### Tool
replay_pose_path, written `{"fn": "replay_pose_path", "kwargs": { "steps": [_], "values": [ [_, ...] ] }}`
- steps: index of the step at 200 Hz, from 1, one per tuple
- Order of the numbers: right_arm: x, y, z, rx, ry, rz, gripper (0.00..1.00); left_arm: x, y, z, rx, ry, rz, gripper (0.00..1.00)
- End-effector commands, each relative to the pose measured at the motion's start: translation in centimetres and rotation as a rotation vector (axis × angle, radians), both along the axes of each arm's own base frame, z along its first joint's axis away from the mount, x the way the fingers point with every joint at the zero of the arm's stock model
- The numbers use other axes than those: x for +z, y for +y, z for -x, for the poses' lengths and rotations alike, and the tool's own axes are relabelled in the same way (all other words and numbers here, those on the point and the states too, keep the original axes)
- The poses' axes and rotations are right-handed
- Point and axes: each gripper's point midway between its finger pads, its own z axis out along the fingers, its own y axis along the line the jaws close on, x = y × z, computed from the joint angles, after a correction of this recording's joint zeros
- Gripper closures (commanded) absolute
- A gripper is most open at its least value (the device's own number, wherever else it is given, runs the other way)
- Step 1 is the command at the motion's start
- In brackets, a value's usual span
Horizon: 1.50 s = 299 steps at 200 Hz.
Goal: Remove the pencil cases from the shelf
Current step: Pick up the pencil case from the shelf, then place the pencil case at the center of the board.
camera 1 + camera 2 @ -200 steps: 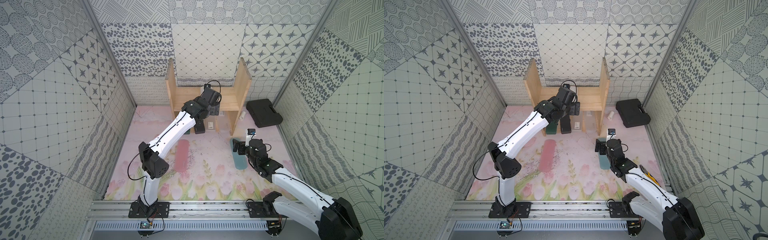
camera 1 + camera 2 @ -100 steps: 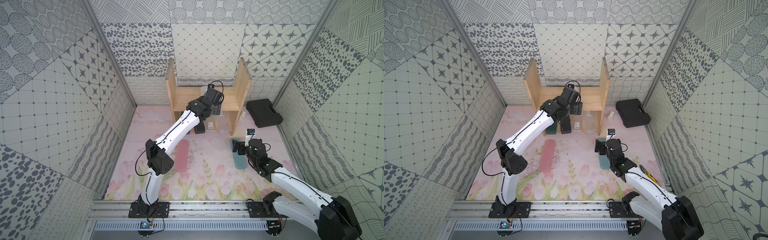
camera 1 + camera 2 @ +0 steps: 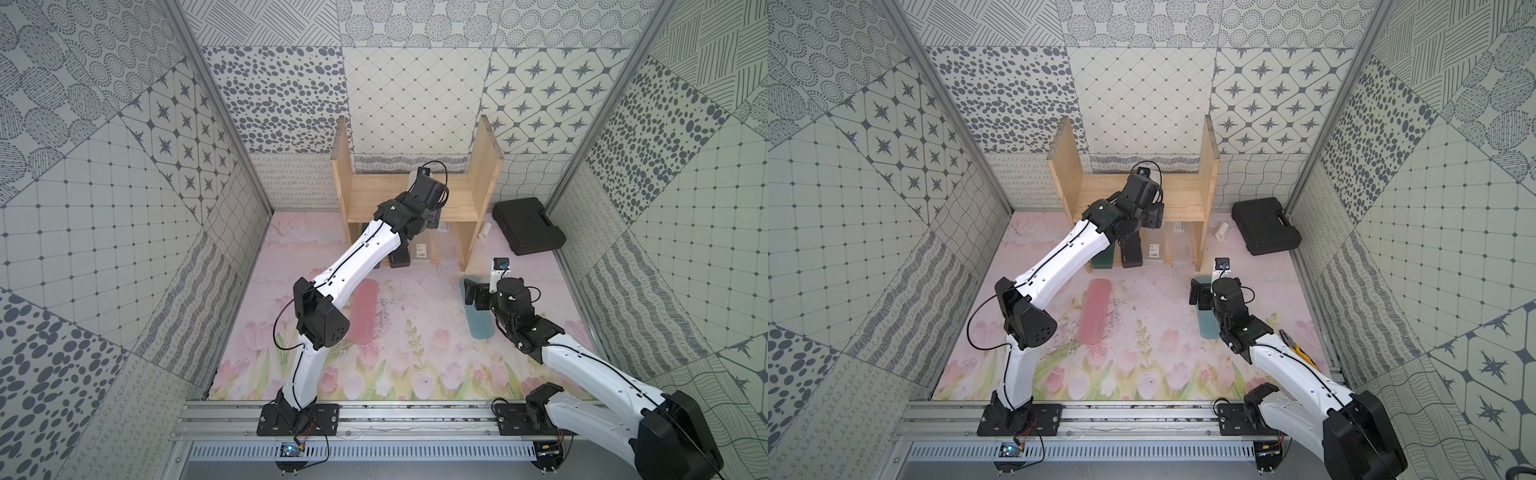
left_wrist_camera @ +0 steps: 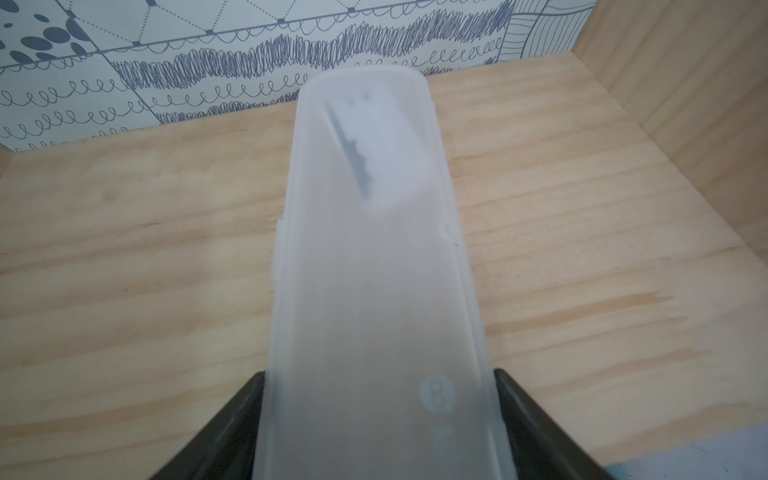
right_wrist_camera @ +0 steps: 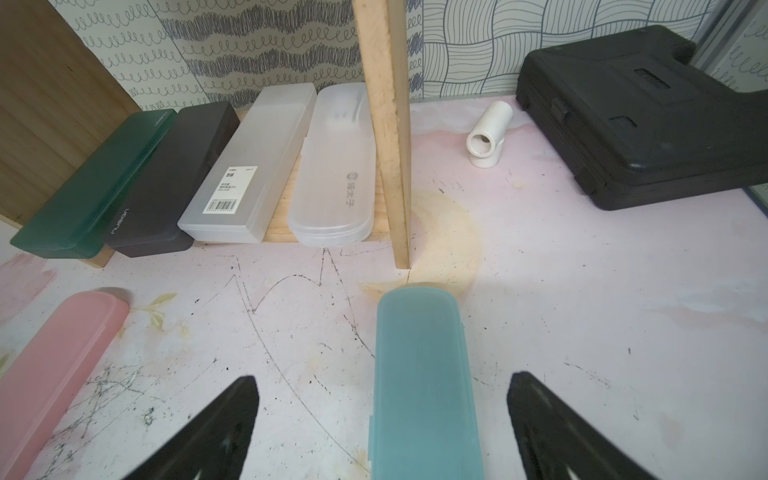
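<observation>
Squarely, frosted case (image 4: 365, 249) in left hand (image 4: 379, 374), pinched (on shelf (image 4: 561, 249))

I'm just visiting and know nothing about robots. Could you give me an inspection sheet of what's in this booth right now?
Surface: pink floral mat, scratched.
Job's things: wooden shelf; upper clear case on its top tier; green case, black case, labelled clear case and rounded clear case side by side on the bottom tier; pink case and blue case flat on the mat.
Clutter: black tool case and white pipe fitting beside the shelf.
Grippers: left gripper shut on the upper clear case; right gripper open, straddling the blue case without touching it.
Cables: black cable looping off the left arm's elbow.
Surroundings: patterned walls; metal rail in front.
</observation>
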Motion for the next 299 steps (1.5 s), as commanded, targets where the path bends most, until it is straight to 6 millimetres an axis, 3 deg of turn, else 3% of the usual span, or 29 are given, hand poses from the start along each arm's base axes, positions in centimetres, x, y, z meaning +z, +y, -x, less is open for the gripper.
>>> {"fn": "replay_pose_path", "kwargs": {
  "steps": [1,39,72,113,165,183,223,299],
  "values": [
    [0.3,0.1,-0.3,-0.002,-0.018,-0.02,0.02,0.9,1.1,0.8,-0.008,-0.012,-0.023,0.24],
    [0.4,0.1,-0.3,-0.003,-0.02,-0.021,0.02,3.0,1.5,2.9,-0.042,-0.06,0.028,0.25],
    [0.4,-0.1,-0.3,-0.011,-0.022,-0.024,0.01,4.2,2.0,6.1,-0.07,-0.086,0.042,0.25],
    [0.6,-0.3,-0.1,-0.019,-0.029,-0.026,0.02,4.7,3.3,11.3,-0.123,-0.117,0.1,0.25],
    [0.9,-0.6,0.0,-0.032,-0.043,-0.031,0.02,3.5,4.6,17.8,-0.23,-0.081,0.199,0.26],
    [1.1,-0.6,0.0,-0.036,-0.047,-0.033,0.02,2.8,4.8,19.6,-0.275,-0.076,0.221,0.27],
    [1.1,-0.9,0.0,-0.048,-0.052,-0.027,0.02,-1.0,4.0,22.3,-0.39,-0.013,0.223,0.27],
    [1.0,-1.2,-0.1,-0.064,-0.055,-0.015,0.02,-9.8,3.5,23.4,-0.325,-0.025,0.192,0.26]
  ]
}}
